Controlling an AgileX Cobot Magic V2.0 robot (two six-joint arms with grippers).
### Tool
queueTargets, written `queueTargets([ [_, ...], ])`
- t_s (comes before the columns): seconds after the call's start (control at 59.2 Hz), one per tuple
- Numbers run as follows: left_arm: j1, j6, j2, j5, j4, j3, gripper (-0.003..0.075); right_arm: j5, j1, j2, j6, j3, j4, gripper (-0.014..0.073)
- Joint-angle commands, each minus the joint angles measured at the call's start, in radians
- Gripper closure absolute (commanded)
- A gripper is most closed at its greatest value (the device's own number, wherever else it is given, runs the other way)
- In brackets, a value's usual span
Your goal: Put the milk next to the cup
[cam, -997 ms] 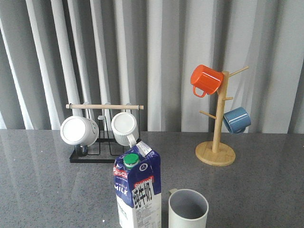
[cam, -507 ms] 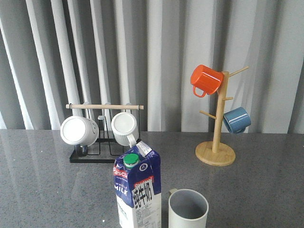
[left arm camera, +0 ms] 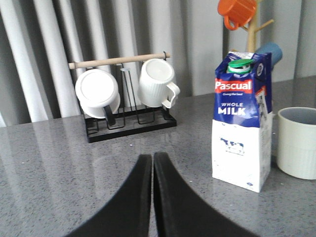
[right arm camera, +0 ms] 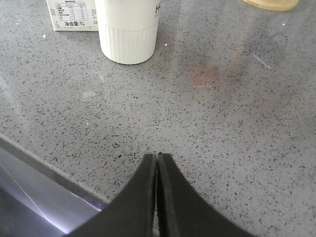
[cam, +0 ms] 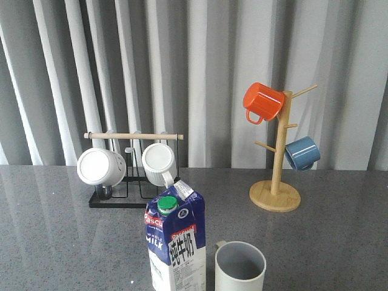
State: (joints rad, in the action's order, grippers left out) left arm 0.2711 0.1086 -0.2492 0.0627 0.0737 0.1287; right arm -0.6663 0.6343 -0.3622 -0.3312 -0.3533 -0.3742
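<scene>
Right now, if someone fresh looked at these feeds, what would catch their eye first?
Probably the tall blue and white milk carton standing upright at the near edge of the table, with the pale ribbed cup just to its right, close but apart. Next, the orange mug hanging high on the wooden mug tree at back right.

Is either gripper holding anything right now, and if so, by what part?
Nothing is held. The left gripper and right gripper are both shut on nothing; the milk stands free beside the cup.
</scene>
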Motion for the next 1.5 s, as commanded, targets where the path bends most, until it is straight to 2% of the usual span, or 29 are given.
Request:
queueTargets([
  [0.0, -0.041, 0.0, 0.09, 0.216, 0.012, -0.113, 0.0728, 0.065, 0.0, -0.007, 0.002, -0.028, -0.021, 0.0599],
  [0.034, -0.06, -0.001, 0.124, 0.23, 0.024, -0.146, 0.0728, 0.065, 0.0, -0.007, 0.002, -0.028, -0.021, 0.0599],
  [0.084, -0.088, 0.011, 0.171, 0.102, 0.028, -0.13, 0.0728, 0.065, 0.0, -0.007, 0.002, -0.028, -0.021, 0.0599],
  [0.203, -0.167, 0.029, 0.281, 0.017, 0.025, -0.138, 0.0728, 0.065, 0.0, -0.007, 0.002, -0.028, -0.021, 0.0599],
  [0.524, -0.321, 0.028, 0.273, -0.055, 0.026, -0.139, 0.0728, 0.065, 0.0, -0.005, 0.002, -0.028, -0.021, 0.0599],
  [0.642, -0.32, 0.028, 0.273, -0.091, 0.027, -0.139, 0.0728, 0.065, 0.0, -0.005, 0.002, -0.028, -0.021, 0.0599],
  [0.895, -0.32, 0.028, 0.272, -0.038, 0.027, -0.138, 0.0727, 0.065, 0.0, -0.005, 0.002, -0.028, -0.021, 0.0599],
  [1.487, -0.32, 0.028, 0.272, -0.039, 0.027, -0.138, 0.0727, 0.065, 0.0, -0.005, 0.002, -0.028, -0.021, 0.0599],
])
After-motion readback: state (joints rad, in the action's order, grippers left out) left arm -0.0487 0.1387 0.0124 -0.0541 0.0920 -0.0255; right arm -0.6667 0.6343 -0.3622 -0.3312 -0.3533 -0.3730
